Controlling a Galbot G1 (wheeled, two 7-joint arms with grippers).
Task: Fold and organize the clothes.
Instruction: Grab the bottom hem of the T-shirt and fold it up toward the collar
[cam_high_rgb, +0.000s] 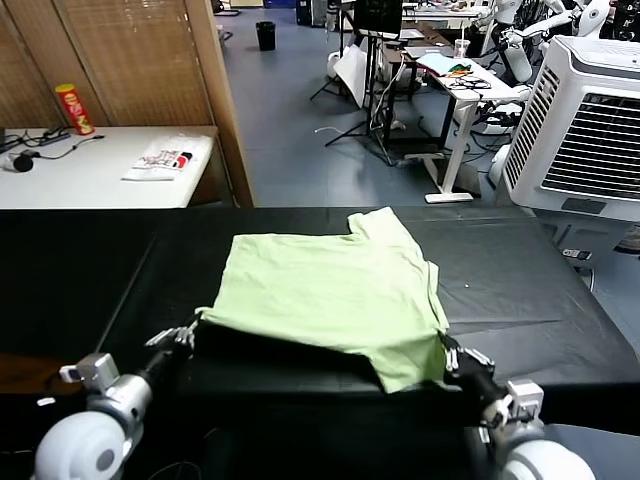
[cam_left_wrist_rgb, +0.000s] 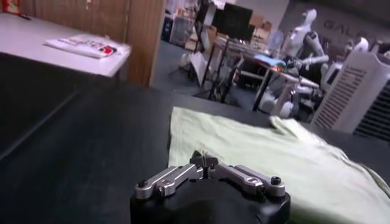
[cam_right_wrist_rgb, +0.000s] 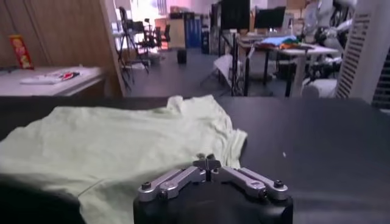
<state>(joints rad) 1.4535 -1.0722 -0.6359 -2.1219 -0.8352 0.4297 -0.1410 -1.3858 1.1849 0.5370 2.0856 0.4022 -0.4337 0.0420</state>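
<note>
Both claws, left and right, you have pinched shut on near corners of the wrinkled pale-green cotton T-shirt on the black bench.

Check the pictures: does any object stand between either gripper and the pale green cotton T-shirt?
Nothing visible does. The left gripper and right gripper, both shut, sit right at the near edge of the pale green cotton T-shirt on the black table.

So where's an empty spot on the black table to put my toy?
Bare black table lies left of the T-shirt, and more to its right, toward the white cooler. The near edge is crowded: left gripper and right gripper.
</note>
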